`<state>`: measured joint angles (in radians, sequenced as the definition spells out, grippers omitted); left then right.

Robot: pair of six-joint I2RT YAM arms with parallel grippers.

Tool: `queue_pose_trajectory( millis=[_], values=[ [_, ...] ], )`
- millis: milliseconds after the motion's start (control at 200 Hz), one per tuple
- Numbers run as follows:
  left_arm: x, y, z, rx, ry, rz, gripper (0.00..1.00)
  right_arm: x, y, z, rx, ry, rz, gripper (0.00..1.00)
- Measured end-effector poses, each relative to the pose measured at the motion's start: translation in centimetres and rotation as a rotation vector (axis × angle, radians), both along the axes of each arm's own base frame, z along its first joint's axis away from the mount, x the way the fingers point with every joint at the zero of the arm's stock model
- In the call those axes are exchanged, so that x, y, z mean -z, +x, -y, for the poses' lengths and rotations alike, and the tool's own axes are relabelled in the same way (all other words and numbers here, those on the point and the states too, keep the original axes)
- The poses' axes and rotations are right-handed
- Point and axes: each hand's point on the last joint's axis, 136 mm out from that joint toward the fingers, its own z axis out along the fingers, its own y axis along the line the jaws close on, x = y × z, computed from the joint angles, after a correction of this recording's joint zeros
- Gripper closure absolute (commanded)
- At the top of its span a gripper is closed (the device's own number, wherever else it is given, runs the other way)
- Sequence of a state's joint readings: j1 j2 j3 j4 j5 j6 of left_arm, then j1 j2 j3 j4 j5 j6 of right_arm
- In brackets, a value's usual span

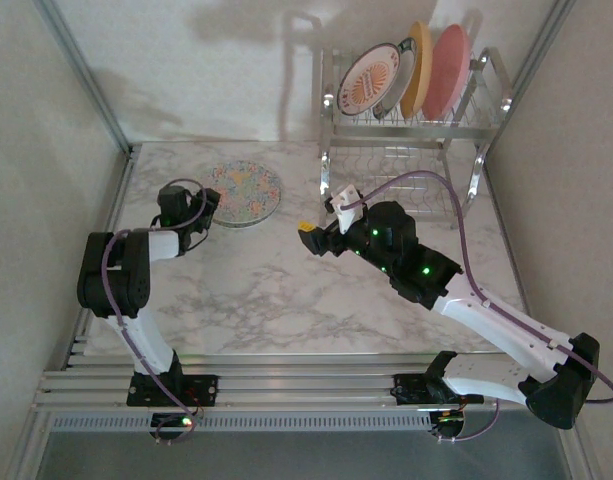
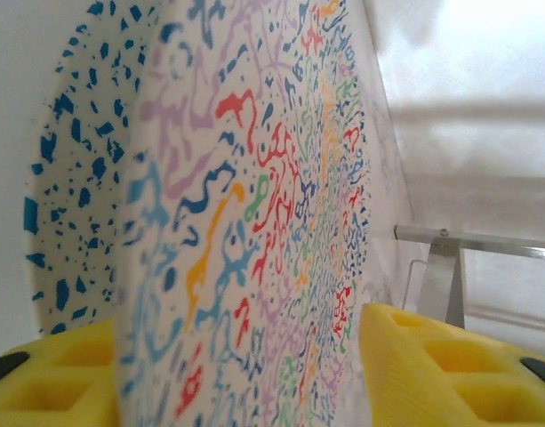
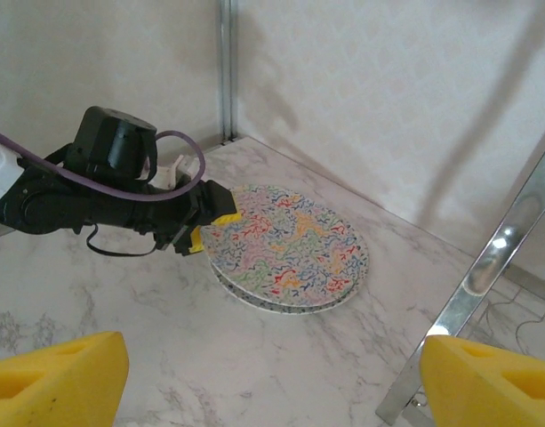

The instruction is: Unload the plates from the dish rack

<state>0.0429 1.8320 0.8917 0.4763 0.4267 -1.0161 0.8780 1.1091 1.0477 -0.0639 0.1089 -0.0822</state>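
Two floral-speckled plates (image 1: 244, 193) lie stacked on the marble table (image 1: 286, 300), the upper one (image 3: 290, 240) slightly askew on the lower (image 3: 254, 299). My left gripper (image 1: 208, 210) straddles the upper plate's near-left rim (image 2: 272, 178). It is open, and the right pad (image 2: 450, 365) stands clear of the plate's face. The dish rack (image 1: 491, 110) at the back right holds four upright plates: sunburst (image 1: 371, 80), whitish, yellow-orange (image 1: 416, 68) and pink (image 1: 448, 72). My right gripper (image 1: 314, 228) hovers open and empty over mid-table, in front of the rack.
White walls and metal frame posts (image 1: 86, 75) close in the table on the left, back and right. One chrome rack leg (image 3: 485, 294) stands close to my right gripper's right finger (image 3: 490, 382). Bare marble stretches across the near half of the table.
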Motion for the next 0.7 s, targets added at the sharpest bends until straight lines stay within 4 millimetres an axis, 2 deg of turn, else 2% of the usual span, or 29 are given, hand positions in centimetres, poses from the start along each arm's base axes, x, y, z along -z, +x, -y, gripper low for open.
queue_pose_trajectory(
  millis=[145, 506, 701],
  values=[
    [-0.1, 0.2, 0.0, 0.016, 0.026, -0.042, 0.36, -0.1, 0.0, 0.0, 0.004, 0.002, 0.001, 0.14],
    [-0.1, 0.0, -0.5, 0.047, 0.109, -0.165, 0.31, -0.2, 0.0, 0.1, 0.007, 0.008, -0.008, 0.14],
    [1.0, -0.4, -0.8, 0.057, 0.135, -0.230, 0.30, -0.4, 0.1, 0.1, 0.011, 0.012, -0.007, 0.14]
  ],
)
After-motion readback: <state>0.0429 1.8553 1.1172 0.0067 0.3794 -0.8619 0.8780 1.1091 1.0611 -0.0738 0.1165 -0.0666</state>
